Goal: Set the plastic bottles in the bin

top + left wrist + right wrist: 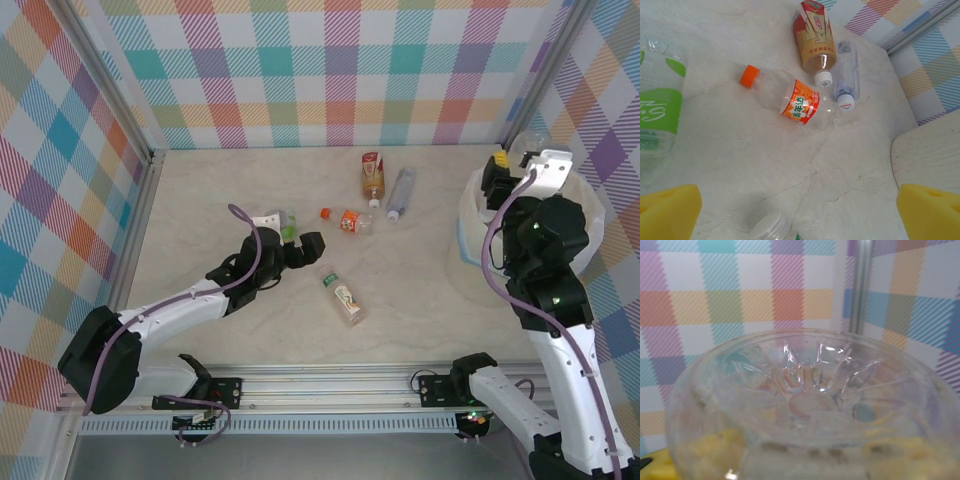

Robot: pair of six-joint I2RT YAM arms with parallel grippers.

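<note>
My right claw [520,160] grips a clear bottle [810,405] above the bin [470,215]; releasing it comes next, I judge. My left claw [290,235] is open beside a green-labelled bottle [657,112], others lying nearby.

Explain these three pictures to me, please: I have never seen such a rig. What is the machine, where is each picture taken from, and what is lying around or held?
Two robot arms are bolted at the near edge of a table. The overhead picture looks down on both. The other two come from a camera on each wrist.

The left gripper is open and low over the table, beside a green-label bottle. Its camera looks out at an orange-label bottle, a tan-label bottle and a clear bottle. One more bottle lies nearer the arms.

The right gripper hangs over the bin with a bottle in it; its camera stares at that bottle's base.
</note>
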